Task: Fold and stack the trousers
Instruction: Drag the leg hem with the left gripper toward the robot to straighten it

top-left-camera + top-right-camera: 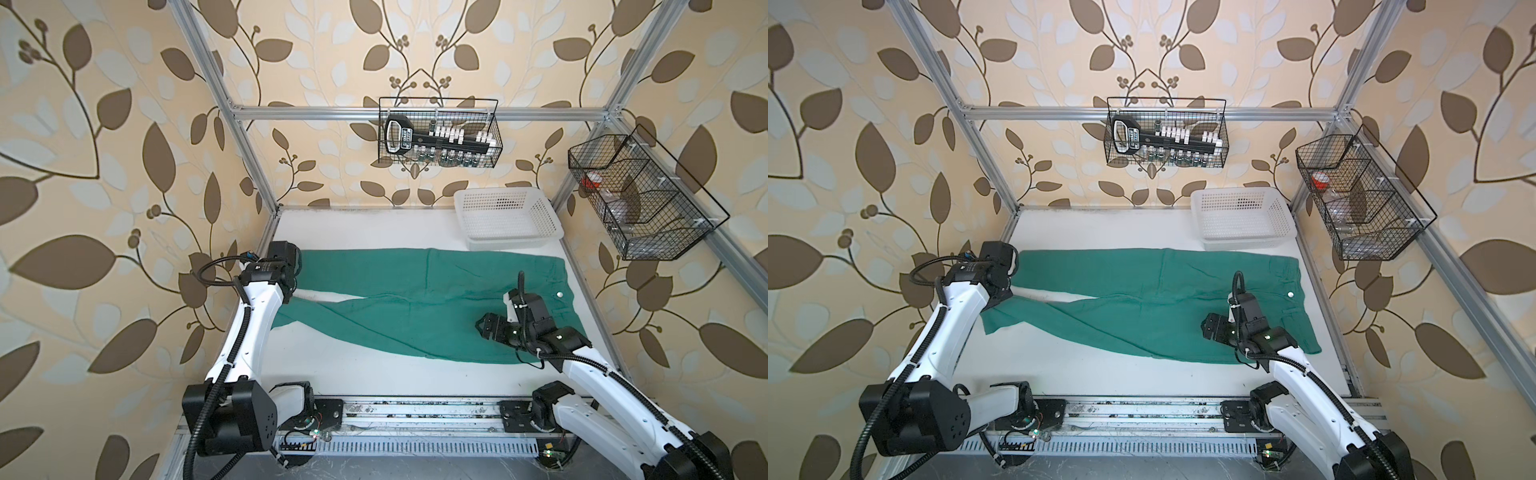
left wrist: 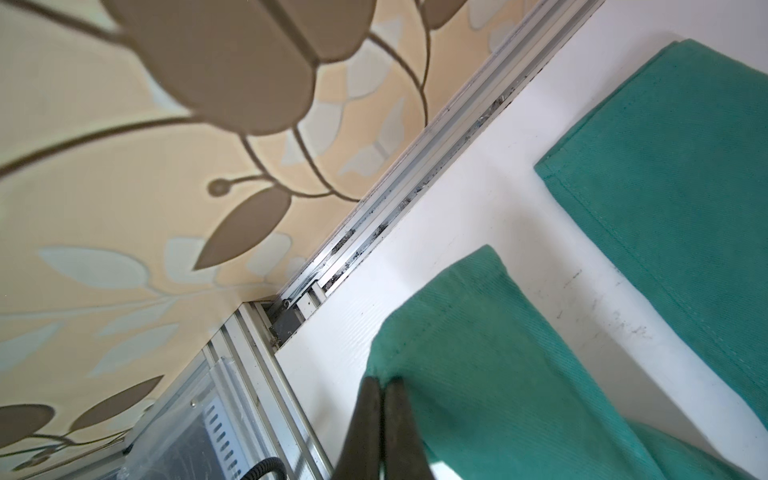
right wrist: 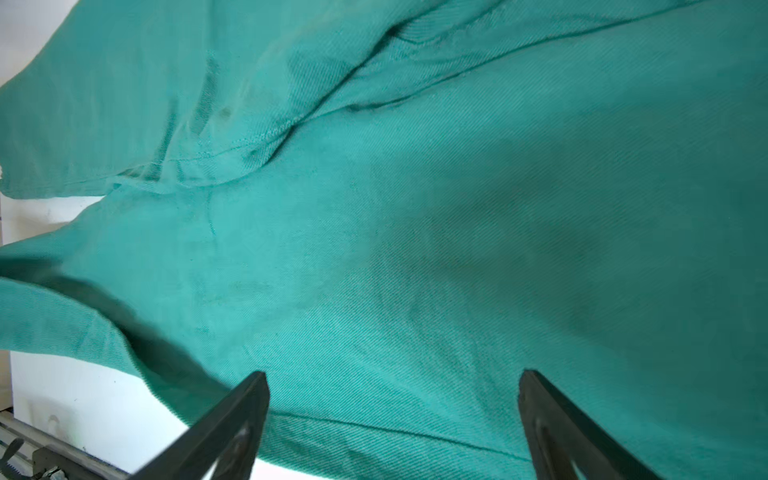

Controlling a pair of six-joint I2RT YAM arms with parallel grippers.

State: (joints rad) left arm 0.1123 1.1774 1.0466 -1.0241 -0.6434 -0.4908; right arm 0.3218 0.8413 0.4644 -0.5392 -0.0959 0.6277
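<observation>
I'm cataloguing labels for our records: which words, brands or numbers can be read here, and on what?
Label on black holder in wire basket: white print, too blurred to read.
Trousers, white basket: no text seen.

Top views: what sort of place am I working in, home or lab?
Most likely a lab test cell dressed as a room. Leaf wallpaper lines panels inside an aluminium frame, and a metal mounting rail runs along the white table at its front edge.
</observation>
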